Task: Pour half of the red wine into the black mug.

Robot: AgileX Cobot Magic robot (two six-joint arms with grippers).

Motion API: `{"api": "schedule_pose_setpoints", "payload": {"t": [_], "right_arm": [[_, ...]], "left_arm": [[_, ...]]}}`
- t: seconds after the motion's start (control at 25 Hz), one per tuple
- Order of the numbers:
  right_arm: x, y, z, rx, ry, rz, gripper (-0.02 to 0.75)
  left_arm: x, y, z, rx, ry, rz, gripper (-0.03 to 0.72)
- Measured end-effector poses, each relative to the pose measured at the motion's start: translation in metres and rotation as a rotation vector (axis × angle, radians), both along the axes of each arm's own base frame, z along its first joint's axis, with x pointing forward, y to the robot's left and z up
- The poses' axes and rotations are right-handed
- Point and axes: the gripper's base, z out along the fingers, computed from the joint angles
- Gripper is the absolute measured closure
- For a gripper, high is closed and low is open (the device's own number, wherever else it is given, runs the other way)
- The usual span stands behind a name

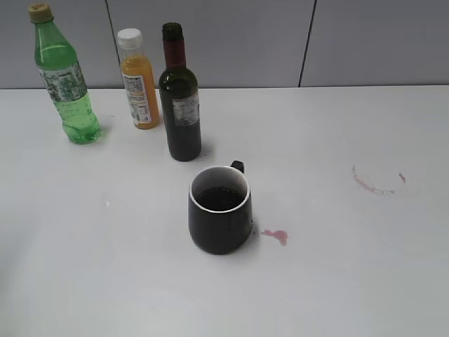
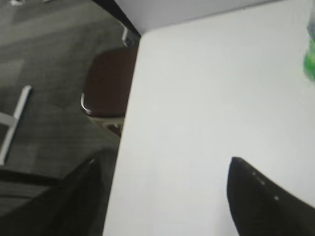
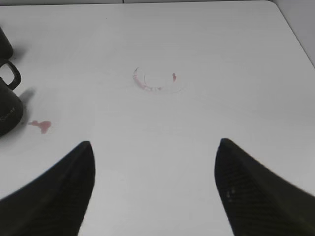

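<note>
The red wine bottle [image 1: 180, 98] stands upright and uncapped on the white table [image 1: 337, 267], behind the black mug [image 1: 219, 208]. The mug holds dark red liquid; its handle points to the back right. The mug's edge and handle also show at the left of the right wrist view [image 3: 9, 105]. My left gripper [image 2: 162, 162] is open and empty over the table's left edge. My right gripper [image 3: 154, 142] is open and empty over bare table right of the mug. Neither gripper shows in the exterior view.
A green plastic bottle [image 1: 66, 77] and an orange juice bottle [image 1: 138, 78] stand at the back left. A small wine spill [image 1: 276, 235] lies right of the mug, and a red ring stain [image 1: 379, 181] farther right. A chair [image 2: 106, 88] stands beyond the table's left edge.
</note>
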Motion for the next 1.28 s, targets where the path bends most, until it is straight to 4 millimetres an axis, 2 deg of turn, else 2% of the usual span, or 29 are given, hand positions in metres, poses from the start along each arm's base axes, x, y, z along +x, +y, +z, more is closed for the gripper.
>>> {"api": "schedule_pose_setpoints", "payload": {"t": [0.28,0.44,0.72,1.0,1.28], "right_arm": [[0.0,0.0,0.0,0.0,0.0,0.0,0.165],[0.0,0.0,0.0,0.0,0.0,0.0,0.165],[0.0,0.0,0.0,0.0,0.0,0.0,0.165],[0.0,0.0,0.0,0.0,0.0,0.0,0.165],[0.0,0.0,0.0,0.0,0.0,0.0,0.165]], "left_arm": [[-0.057,-0.004,-0.006,-0.243,0.011,-0.012,0.097],[-0.098,-0.013,-0.022,-0.266,-0.003,-0.028,0.097],[-0.164,-0.028,-0.037,-0.262,-0.14,-0.056,0.097],[-0.202,-0.036,-0.05,-0.315,-0.248,-0.03,0.097],[-0.224,-0.041,-0.061,-0.312,-0.37,-0.038,0.097]]}}
